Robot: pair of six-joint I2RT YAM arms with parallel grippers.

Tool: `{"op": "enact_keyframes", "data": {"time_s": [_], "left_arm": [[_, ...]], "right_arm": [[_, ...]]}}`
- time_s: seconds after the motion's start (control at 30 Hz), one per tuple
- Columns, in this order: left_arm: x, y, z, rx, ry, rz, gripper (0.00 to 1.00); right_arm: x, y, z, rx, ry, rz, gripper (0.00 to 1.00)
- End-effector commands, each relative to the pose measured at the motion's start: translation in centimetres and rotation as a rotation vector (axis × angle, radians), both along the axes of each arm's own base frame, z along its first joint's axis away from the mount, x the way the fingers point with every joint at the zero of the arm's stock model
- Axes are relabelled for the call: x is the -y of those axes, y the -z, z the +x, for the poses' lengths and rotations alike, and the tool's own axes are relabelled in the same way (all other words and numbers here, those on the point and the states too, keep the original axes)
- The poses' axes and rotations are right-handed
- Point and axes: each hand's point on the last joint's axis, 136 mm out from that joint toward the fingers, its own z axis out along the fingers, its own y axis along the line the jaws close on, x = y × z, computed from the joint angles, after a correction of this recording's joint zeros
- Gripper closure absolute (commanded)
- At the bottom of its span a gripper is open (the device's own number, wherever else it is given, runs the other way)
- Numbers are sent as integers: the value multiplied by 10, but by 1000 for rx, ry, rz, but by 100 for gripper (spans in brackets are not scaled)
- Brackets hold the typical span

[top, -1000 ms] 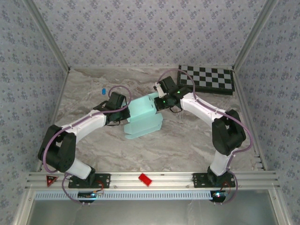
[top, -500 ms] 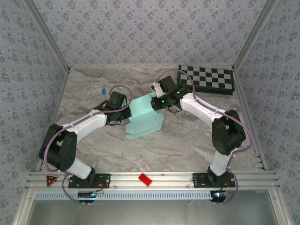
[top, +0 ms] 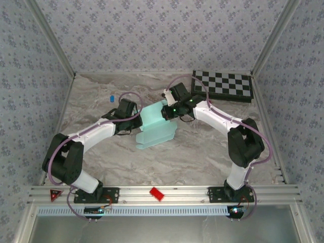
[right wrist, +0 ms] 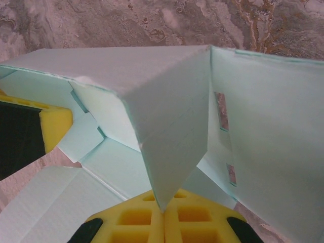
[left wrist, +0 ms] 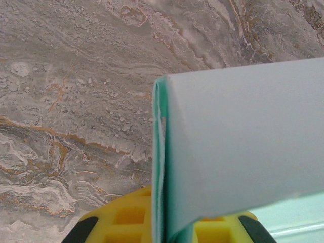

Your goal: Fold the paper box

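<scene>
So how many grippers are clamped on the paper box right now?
2. The left gripper is shut on the paper box at its left edge; the right gripper is shut on a folded corner at its far right side.

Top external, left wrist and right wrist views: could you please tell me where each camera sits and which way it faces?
Top external: above and behind the arms, looking down on the table; both arms, left claw and right claw on the paper box.
Left wrist: on that wrist, looking along its yellow fingers at a clamped panel.
Right wrist: likewise, its yellow fingers pinching a fold.
Shared: both wrist views show the box and table.
</scene>
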Motion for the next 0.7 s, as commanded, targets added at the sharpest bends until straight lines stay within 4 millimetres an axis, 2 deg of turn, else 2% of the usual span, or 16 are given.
{"op": "enact_keyframes", "data": {"time_s": [0.0,0.23,0.33,0.53,0.67], "left_arm": [[11,-13,10,39,12,-37,100],[8,-15,9,50,8,-28,100],[8,-16,10,55,10,-27,100],[8,-16,9,56,15,-25,100],[10,-17,10,59,21,-30,100]], "right_arm": [[7,-18,-2,61,2,-16,92],[23,-48,-2,159,23,-28,82],[32,-61,-1,205,50,-28,80],[65,-80,6,288,169,-44,80],[87,-80,10,291,256,-60,80]]}}
